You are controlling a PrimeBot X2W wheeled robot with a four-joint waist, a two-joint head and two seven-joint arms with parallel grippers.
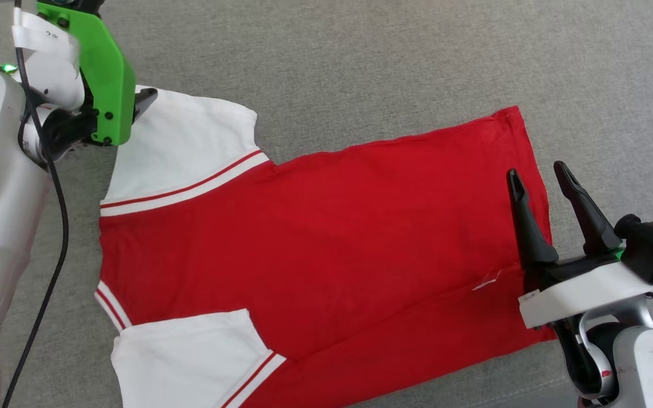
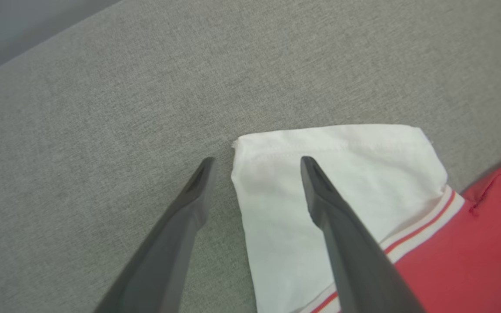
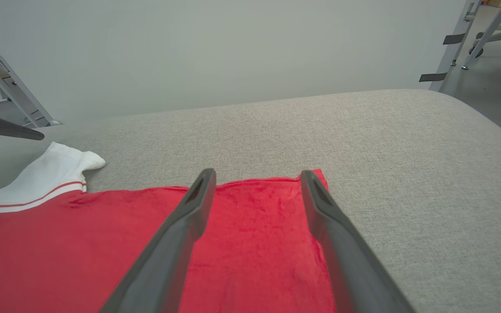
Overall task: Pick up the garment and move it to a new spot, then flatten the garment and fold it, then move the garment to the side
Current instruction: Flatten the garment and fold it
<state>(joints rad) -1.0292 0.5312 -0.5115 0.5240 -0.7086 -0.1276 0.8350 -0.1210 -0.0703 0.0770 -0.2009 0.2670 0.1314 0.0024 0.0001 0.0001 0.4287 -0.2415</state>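
1. The garment (image 1: 332, 238) lies flat on the grey fabric surface (image 1: 360, 56), filling the centre of the head view. Its plain red side faces up, with the collar end at frame left and the hem (image 1: 522, 130) at frame right

2. The lower sleeve (image 1: 179, 362), white with red-and-white striped trim, lies at the bottom left of the frame. A loose white thread (image 1: 485, 283) rests on the red cloth near the hem

3. The right gripper (image 1: 536, 170) is at the lower right of the frame, over the hem. The fingers are spread apart and hold nothing. One finger is above red cloth; the other is at the hem edge

4. The upper sleeve (image 1: 190, 141) lies spread at the upper left. The left gripper (image 2: 257, 164) is positioned at the sleeve's cuff corner with the fingers parted and nothing between them. One finger is above the white cloth, the other above bare grey surface. Contact with the cloth cannot be determined

5. In the right wrist view, a pale wall (image 3: 233, 52) stands beyond the surface, with metal frame legs (image 3: 455, 43) at the upper right
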